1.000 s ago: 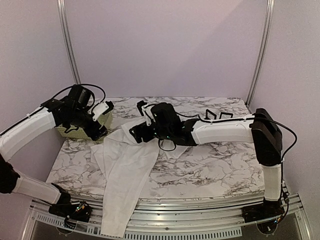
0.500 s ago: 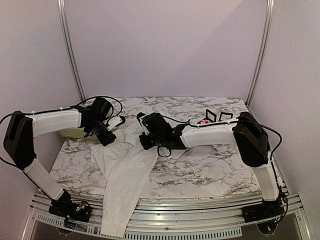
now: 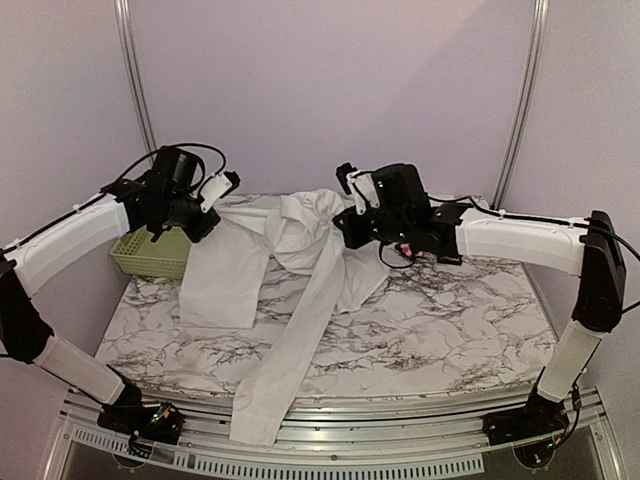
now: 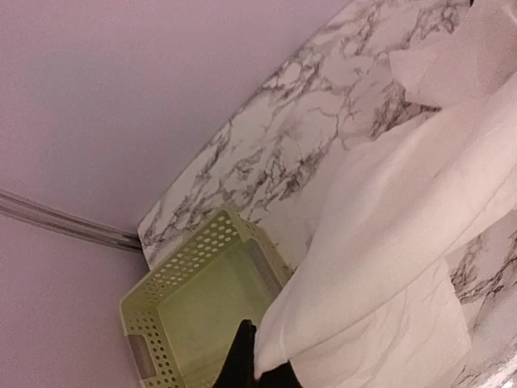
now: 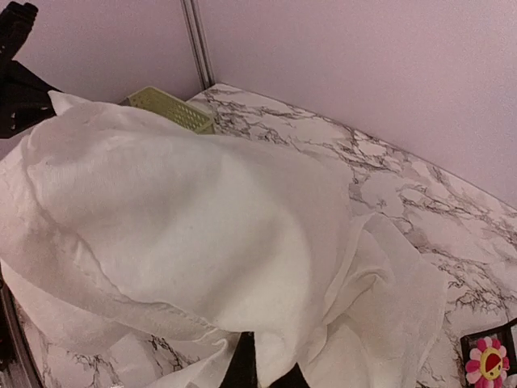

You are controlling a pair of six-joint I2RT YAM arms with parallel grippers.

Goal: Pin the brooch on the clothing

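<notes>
The clothing [image 3: 300,235], a thin white shirt, hangs bunched between both raised arms, and one long part trails over the table's front edge. My left gripper [image 3: 213,190] is shut on a fold of its left side; the left wrist view shows cloth [image 4: 388,242] pinched in the gripper [image 4: 260,373]. My right gripper [image 3: 350,188] is shut on the shirt's right side, and fabric [image 5: 202,218] billows above the gripper [image 5: 266,373]. The brooch [image 5: 489,361], a pink flower with a yellow centre, sits in a black holder on the table to the right, apart from both grippers.
A pale green perforated basket [image 3: 150,255] stands at the table's back left, just below my left gripper, and it looks empty in the left wrist view [image 4: 186,307]. The marble table [image 3: 450,330] ends at a metal rail in front. Metal posts rise at both back corners.
Both grippers have shut on the shirt and lifted it off the table. The right arm swung up and to the right, the left arm rose, and the shirt now spreads between them.
</notes>
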